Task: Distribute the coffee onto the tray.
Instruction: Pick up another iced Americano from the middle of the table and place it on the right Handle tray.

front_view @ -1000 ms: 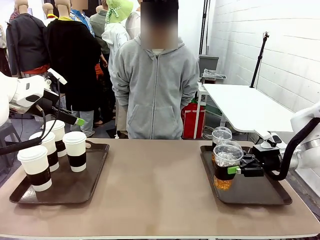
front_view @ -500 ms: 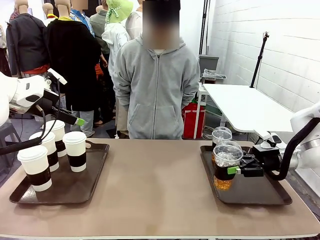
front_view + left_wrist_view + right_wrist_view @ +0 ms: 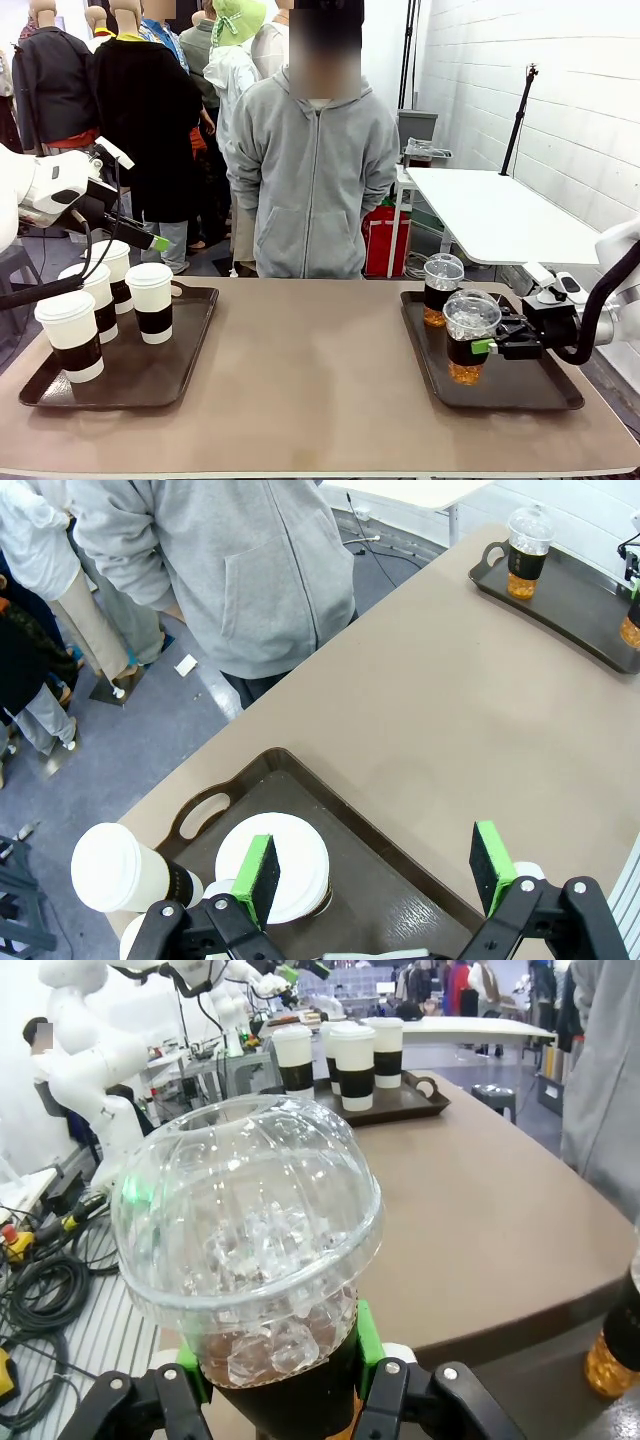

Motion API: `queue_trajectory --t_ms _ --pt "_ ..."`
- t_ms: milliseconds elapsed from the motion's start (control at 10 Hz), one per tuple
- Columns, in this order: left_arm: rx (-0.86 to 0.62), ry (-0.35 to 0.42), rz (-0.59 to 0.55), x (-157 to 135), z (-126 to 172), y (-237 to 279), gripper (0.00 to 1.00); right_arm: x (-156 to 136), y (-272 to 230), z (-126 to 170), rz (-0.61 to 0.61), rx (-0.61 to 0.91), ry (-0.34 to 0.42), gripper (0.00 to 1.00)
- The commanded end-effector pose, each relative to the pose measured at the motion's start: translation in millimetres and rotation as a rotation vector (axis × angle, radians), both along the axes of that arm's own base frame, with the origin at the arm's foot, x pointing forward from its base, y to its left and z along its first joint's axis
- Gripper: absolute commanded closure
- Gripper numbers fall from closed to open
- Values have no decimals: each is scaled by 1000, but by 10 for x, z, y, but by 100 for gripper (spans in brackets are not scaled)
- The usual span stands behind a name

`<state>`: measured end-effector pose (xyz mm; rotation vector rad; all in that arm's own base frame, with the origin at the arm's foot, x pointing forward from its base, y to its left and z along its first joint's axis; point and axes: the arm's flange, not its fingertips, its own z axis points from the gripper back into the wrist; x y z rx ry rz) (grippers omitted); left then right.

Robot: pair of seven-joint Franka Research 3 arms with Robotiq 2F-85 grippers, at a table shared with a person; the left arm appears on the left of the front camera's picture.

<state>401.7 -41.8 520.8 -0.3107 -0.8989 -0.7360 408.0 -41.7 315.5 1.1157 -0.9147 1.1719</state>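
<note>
Right gripper [image 3: 487,346] clamped on iced cup [image 3: 469,335], over right tray [image 3: 520,385]; second iced cup [image 3: 441,289] at far end; left gripper [image 3: 375,869] fingers apart above paper cups [image 3: 150,301] on left tray [image 3: 150,375]

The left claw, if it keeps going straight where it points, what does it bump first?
Probably the white-lidded paper cup on the dark tray: it sits right under the open left claw, though depth is hard to judge.

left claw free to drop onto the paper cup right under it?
Probably yes. The left claw hangs open above the left tray, one green pad over the lid of a paper cup, nothing between them. The neighbouring cup stands close, so the outer finger may brush it.
</note>
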Motion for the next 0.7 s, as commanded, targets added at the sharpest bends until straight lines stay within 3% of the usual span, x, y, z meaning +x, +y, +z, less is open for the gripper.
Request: queue_trajectory --t_ms 0,600 --pt "-8 6 -1 13 -19 14 0 113 -77 -96 13 36 -27 37" --pt "-8 6 -1 13 -19 14 0 280 -213 -412 1 71 -51 37"
